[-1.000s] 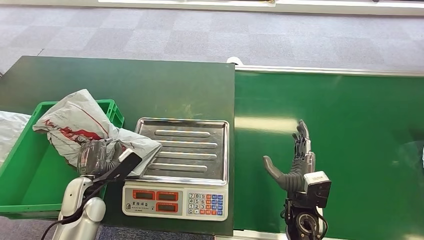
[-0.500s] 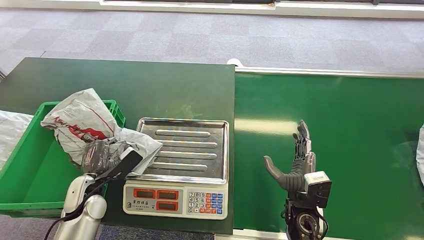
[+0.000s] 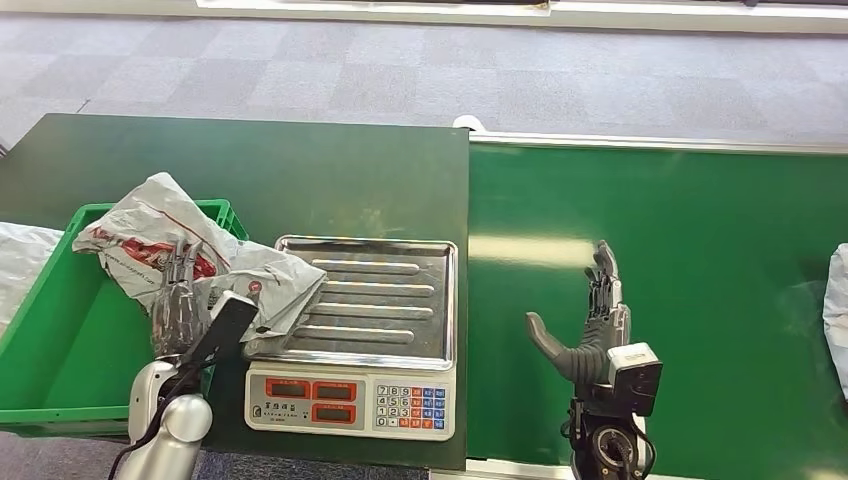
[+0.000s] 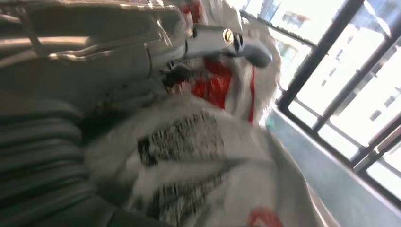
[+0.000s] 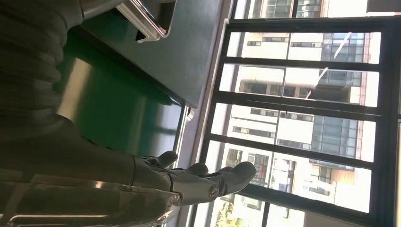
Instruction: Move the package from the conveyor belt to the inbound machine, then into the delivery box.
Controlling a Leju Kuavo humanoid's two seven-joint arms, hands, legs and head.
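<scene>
The white plastic package (image 3: 150, 240) with red print lies over the right rim of the green delivery box (image 3: 60, 370), one corner draped onto the steel tray of the weighing machine (image 3: 390, 300). My left hand (image 3: 180, 295) is over the package's near side with its fingers stretched straight and apart, gripping nothing. The left wrist view is blurred and shows the package (image 4: 198, 156) just beyond the straightened fingers (image 4: 227, 40). My right hand (image 3: 590, 325) is held upright and open above the green conveyor belt (image 3: 680, 250), thumb out, empty; its fingers (image 5: 189, 179) are spread in the right wrist view.
A second white package (image 3: 838, 300) is at the belt's right edge. Another white bag (image 3: 20, 265) lies left of the green box. The machine's display and keypad (image 3: 350, 400) face me. The dark green table (image 3: 300, 180) extends behind the tray.
My left hand has uncurled its fingers and let go of the package, which now rests on the box rim and tray edge. The second package has come further in at the right.
</scene>
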